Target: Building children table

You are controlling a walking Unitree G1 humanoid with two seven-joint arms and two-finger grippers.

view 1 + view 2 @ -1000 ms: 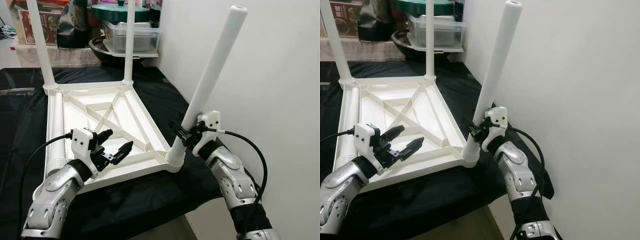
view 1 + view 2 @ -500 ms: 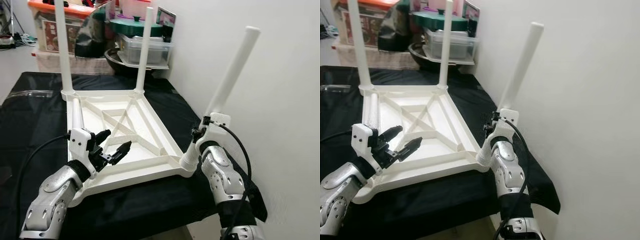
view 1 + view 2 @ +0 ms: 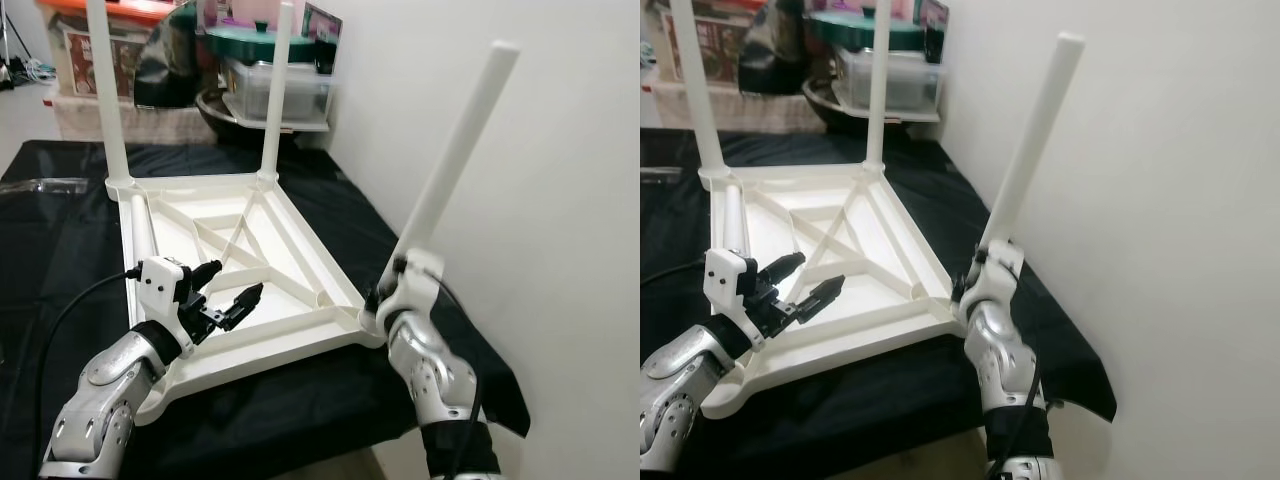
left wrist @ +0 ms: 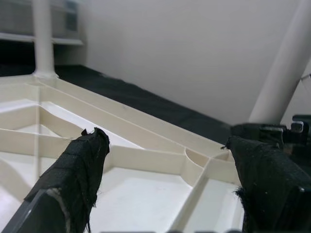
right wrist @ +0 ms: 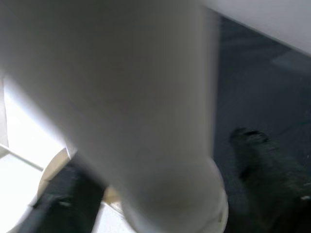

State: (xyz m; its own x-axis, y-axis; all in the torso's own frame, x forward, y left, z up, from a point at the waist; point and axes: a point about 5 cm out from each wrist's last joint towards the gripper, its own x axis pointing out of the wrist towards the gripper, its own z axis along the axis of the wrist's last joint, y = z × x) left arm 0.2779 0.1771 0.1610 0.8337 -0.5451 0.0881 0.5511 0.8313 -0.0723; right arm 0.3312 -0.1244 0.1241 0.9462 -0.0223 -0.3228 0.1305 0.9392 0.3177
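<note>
Three legs stand up from the upside-down table top, which lies on the black cloth, and one more leg lies loose inside it along the left rim. Our right gripper is open around the tilted leg at the near right corner. The gripper sits low on this leg, just above the socket, and in the right wrist view one finger shows on each side of the white tube, so we judge it is open around the leg.

The long axis of this leg leans up and to the right, toward the white wall, while the two far legs stand nearly straight. We think the coming move must bring its top away from the wall, until it is straight over the socket. The wall is near on that side and leaves little room.

Our left gripper hovers released over the near rib of the table top, fingers apart, pointing toward the right corner. It is nearer to the loose leg. Boxes and a pot stand behind the table, close together.
</note>
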